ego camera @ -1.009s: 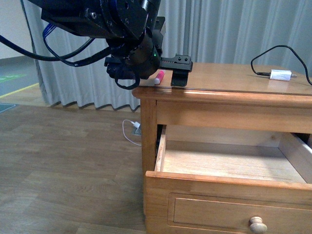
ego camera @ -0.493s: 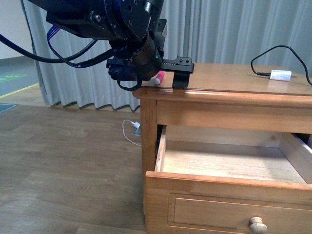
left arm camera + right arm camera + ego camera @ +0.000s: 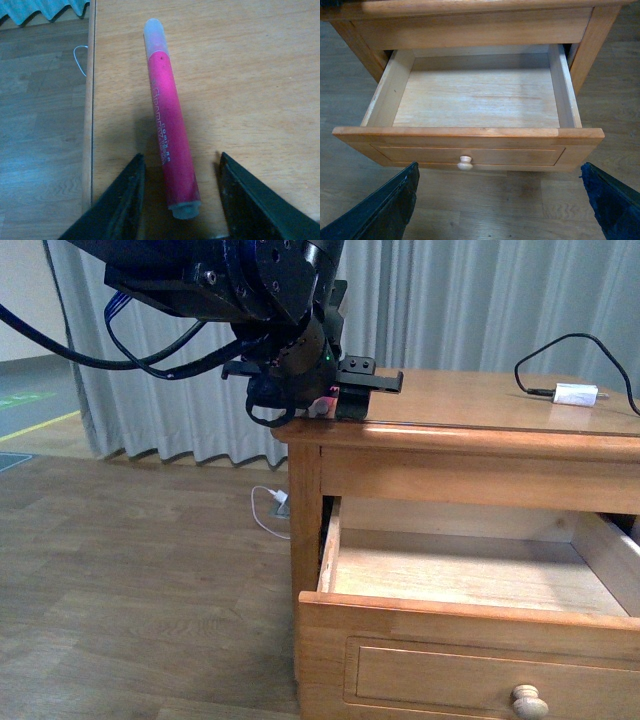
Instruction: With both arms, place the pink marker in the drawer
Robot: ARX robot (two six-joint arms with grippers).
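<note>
The pink marker [image 3: 167, 120] lies flat on the cabinet top [image 3: 240, 75] near its left edge, white cap pointing away from the wrist. My left gripper [image 3: 180, 200] is open, one finger on each side of the marker's near end, with gaps on both sides. In the front view the left gripper [image 3: 350, 400] sits low on the cabinet's front left corner and only a sliver of the marker [image 3: 325, 401] shows. The upper drawer [image 3: 470, 132] is pulled out and empty, knob [image 3: 465, 162] at its front. My right gripper [image 3: 502, 205] is open and empty, in front of the drawer over the floor.
A white adapter [image 3: 576, 394] with a black cable lies at the cabinet top's far right. A white cable [image 3: 268, 512] lies on the wooden floor beside the cabinet. Grey curtains hang behind. The open drawer front [image 3: 470, 640] juts out toward me.
My left arm has shifted right and forward along the cabinet top, so its fingers now straddle the marker, which is mostly hidden in the front view. The drawer has not moved.
</note>
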